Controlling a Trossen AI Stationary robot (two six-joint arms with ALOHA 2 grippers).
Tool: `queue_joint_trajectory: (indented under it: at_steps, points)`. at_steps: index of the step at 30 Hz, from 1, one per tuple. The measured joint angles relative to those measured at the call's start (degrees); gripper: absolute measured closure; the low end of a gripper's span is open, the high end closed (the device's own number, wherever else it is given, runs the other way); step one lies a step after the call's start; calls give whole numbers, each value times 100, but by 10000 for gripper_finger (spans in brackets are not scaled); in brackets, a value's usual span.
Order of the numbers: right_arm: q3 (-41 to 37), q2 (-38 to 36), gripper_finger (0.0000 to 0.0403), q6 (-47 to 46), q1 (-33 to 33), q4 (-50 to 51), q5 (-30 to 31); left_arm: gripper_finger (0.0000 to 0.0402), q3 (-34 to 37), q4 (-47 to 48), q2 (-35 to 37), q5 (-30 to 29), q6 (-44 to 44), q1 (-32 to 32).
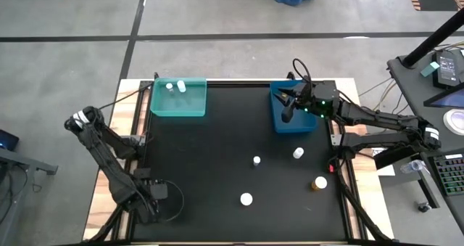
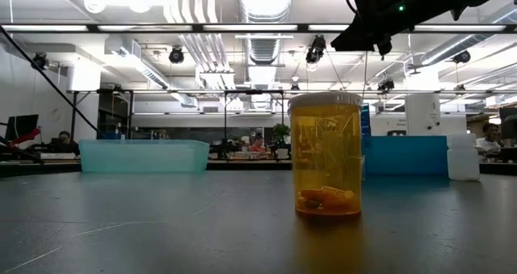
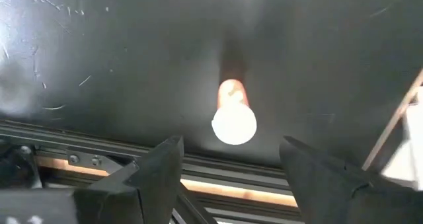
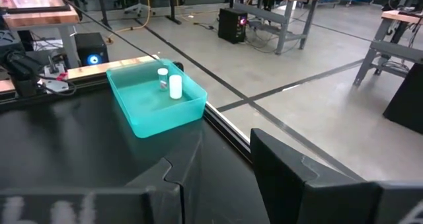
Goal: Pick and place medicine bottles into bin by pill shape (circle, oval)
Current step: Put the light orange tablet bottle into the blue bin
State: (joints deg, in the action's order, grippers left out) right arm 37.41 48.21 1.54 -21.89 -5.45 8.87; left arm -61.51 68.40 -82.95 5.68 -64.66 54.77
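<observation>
Several small medicine bottles stand loose on the black table: white-capped ones (image 1: 256, 160), (image 1: 298, 153), (image 1: 246, 199) and an amber one (image 1: 320, 182). The low view shows an amber bottle (image 2: 325, 154) close up, with pills on its floor. My left gripper (image 1: 156, 195) points down over the table's near left part, open (image 3: 234, 178). An amber bottle with a white cap (image 3: 232, 118) stands ahead of its fingers, apart from them. My right gripper (image 1: 288, 114) hangs level over the blue bin (image 1: 293, 123), open, with nothing visible between its fingers (image 4: 228, 178).
A teal bin (image 1: 178, 104) at the far left holds two white bottles (image 4: 175, 86), (image 4: 162, 77). The blue bin stands at the far right. A metal rail (image 3: 218, 184) edges the table near my left gripper. A white bottle (image 2: 463, 157) stands at the right of the low view.
</observation>
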Motion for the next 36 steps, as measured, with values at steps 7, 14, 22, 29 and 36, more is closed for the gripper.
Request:
queue_joint_trajectory:
  at_steps: [7, 14, 22, 29, 36]
  points:
    - [0, 0, 282, 7, 0, -2, 4, 166, 2, 5, -431, 25, 404, 88]
    - [0, 0, 287, 64, 0, 1, 4, 166, 8, 4, -528, -148, 409, 91]
    - [-2, 0, 288, 69, 1, 2, 4, 166, 82, -193, -534, -147, 367, 187]
    - [-2, 0, 287, 68, 0, 4, 6, 173, 314, -538, -538, -145, 354, 217]
    - [-2, 0, 291, 66, 0, 4, 6, 235, 312, -544, -536, -123, 356, 215]
